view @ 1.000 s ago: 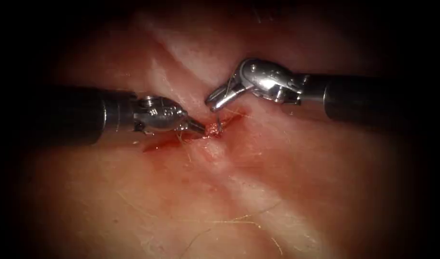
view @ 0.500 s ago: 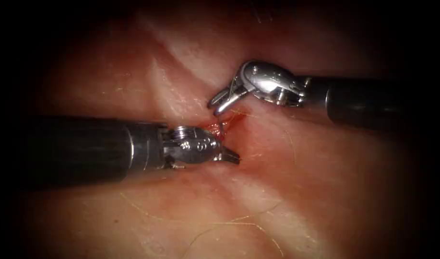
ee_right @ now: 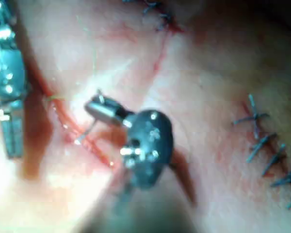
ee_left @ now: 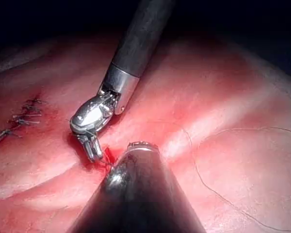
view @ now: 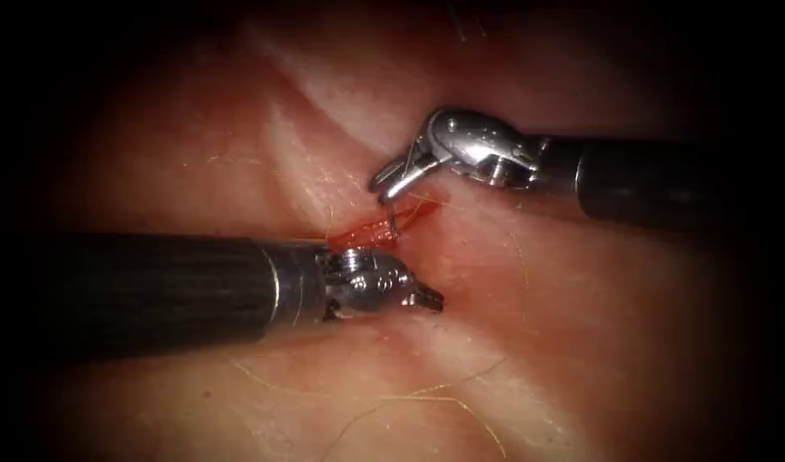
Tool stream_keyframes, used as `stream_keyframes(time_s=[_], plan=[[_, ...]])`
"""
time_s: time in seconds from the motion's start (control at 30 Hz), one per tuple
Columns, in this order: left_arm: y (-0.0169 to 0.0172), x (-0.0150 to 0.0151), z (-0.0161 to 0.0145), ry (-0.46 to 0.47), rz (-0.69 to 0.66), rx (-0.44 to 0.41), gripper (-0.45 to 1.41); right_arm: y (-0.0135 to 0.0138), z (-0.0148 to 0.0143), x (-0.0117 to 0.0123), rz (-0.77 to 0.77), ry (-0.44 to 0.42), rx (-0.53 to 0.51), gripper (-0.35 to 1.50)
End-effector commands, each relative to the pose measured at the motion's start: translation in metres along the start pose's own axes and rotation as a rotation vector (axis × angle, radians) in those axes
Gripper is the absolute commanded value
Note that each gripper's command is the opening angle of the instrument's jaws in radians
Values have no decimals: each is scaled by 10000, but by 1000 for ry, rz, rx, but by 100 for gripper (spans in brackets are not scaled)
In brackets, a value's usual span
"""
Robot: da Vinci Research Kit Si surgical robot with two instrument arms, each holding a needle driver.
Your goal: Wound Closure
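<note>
Right tool [view: 390,184]: jaws clenched on the needle [view: 392,221] near its back end, tip in the tissue [view: 580,342] at the cut [view: 379,229].
Left tool [view: 428,298]: holds nothing; jaws' state, cannot tell.
Change: left tool has left the cut's edge and moved lower, uncovering the cut.

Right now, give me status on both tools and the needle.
Right tool shut on curved steel needle near its back end; tip in the cut. Left tool holds nothing, just below the cut. Loose thread on pork tissue, nothing blocking.
</note>
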Motion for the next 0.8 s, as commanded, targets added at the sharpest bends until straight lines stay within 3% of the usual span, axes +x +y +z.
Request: stream_keyframes(time_s=[0.03,0.2,0.57,0.8], plan=[[-3,2,6,1,2,0,-45,13,0,-1,-11,-3,-20,-35],[-3,0,4,-1,4,-3,-45,9,4,-13,-11,-5,-2,-35],[2,-9,4,-24,14,-13,-45,-1,7,-7,258,1,150,-35],[9,-13,11,-39,20,-12,-45,1,8,-6,373,-8,182,-35]])
